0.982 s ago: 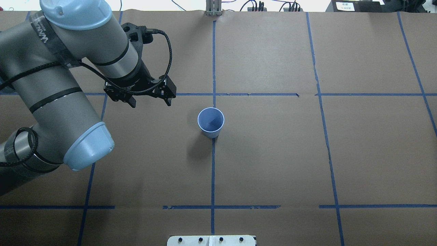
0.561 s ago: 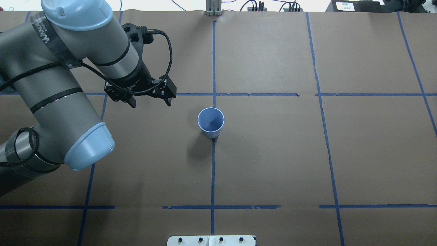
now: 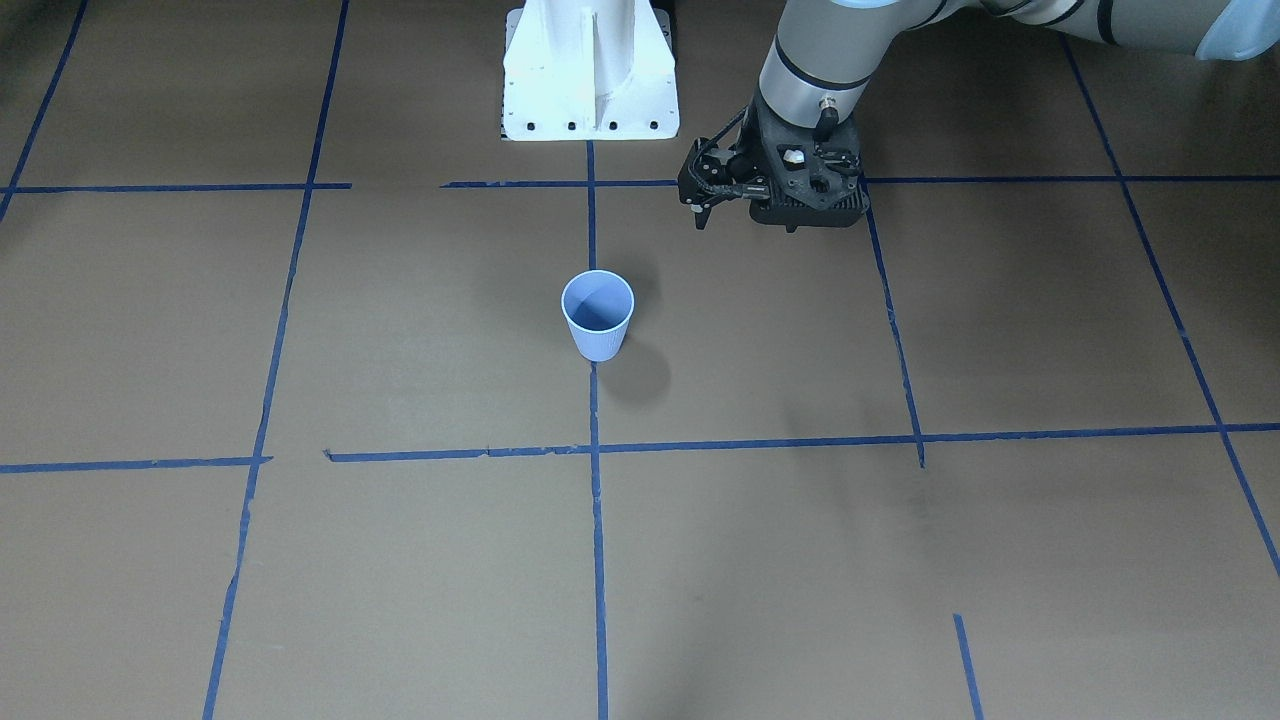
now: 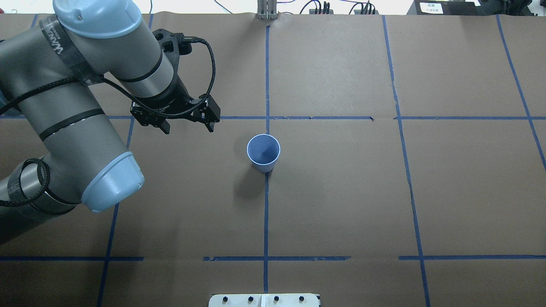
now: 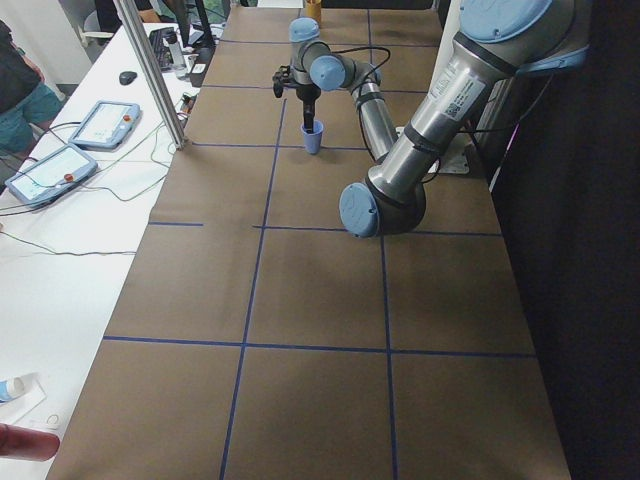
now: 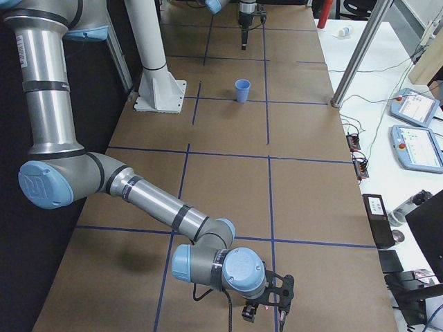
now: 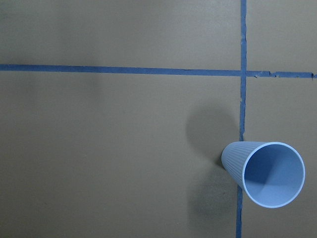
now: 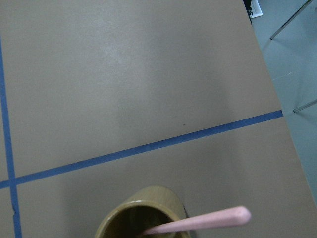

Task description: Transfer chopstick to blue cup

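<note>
The blue cup (image 4: 263,152) stands upright on the brown table paper on the centre tape line; it also shows in the front view (image 3: 598,315) and the left wrist view (image 7: 265,173), where its inside looks empty. My left gripper (image 4: 188,126) is open and empty, to the cup's left and a little farther back, above the table. One pale pink chopstick (image 8: 198,223) leans out of an olive cup (image 8: 138,218) right below my right wrist camera. My right gripper (image 6: 266,318) shows only in the exterior right view, and it is open.
Blue tape lines (image 4: 266,213) split the paper into a grid. The robot's white base (image 3: 590,70) stands at the table edge. Control pendants (image 6: 415,128) and cables lie on a side bench beyond the table.
The left arm has drifted only very slightly. Its gripper stays open and the blue cup has not moved.
</note>
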Action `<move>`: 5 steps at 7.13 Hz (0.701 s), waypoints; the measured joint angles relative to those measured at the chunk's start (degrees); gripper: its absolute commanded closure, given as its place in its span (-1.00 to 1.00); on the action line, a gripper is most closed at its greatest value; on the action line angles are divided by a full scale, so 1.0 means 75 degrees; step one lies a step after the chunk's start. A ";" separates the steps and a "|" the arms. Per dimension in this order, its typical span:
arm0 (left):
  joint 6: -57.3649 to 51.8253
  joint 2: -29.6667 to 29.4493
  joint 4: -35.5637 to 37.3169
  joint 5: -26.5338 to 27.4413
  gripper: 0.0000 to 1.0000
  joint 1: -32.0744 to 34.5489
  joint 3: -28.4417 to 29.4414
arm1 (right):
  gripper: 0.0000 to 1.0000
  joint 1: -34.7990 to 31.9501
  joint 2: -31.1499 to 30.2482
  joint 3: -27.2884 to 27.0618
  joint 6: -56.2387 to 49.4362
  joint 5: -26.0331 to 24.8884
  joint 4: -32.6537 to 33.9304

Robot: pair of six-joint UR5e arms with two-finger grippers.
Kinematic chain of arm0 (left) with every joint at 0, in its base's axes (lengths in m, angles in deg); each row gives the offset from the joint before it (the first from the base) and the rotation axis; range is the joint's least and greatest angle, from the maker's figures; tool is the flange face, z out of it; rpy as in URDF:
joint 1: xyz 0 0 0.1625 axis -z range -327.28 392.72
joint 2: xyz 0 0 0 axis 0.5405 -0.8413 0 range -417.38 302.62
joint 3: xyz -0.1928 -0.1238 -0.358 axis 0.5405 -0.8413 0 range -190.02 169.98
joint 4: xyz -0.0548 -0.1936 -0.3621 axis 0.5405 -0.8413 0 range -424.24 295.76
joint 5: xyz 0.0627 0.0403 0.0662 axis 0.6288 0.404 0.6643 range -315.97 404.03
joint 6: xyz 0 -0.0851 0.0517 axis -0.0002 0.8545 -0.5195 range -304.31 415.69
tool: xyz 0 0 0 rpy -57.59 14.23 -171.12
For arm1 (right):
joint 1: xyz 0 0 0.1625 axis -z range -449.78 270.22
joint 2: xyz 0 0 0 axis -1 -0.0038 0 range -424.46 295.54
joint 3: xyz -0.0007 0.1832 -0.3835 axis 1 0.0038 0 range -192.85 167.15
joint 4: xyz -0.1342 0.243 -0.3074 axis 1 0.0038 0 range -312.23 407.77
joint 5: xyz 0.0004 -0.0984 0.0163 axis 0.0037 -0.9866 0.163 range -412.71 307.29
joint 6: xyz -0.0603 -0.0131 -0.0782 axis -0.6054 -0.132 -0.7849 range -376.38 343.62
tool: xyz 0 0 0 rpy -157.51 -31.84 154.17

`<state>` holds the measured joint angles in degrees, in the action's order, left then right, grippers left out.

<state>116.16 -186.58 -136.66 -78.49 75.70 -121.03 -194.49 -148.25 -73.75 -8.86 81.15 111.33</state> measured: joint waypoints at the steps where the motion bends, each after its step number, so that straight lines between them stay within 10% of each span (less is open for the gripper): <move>1: -0.0001 0.0000 -0.0003 0.0000 -1.00 0.0000 0.0000 | -0.87 0.0022 0.0077 0.0146 0.0155 -0.0083 -0.0138; 5: -0.0001 0.0011 -0.0012 0.0000 -1.00 0.0004 0.0001 | -0.55 0.0250 0.0211 0.0241 0.0546 -0.0131 -0.0222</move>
<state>116.16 -186.50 -136.75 -78.49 75.73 -121.02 -192.62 -146.66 -71.94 -4.77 80.16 109.66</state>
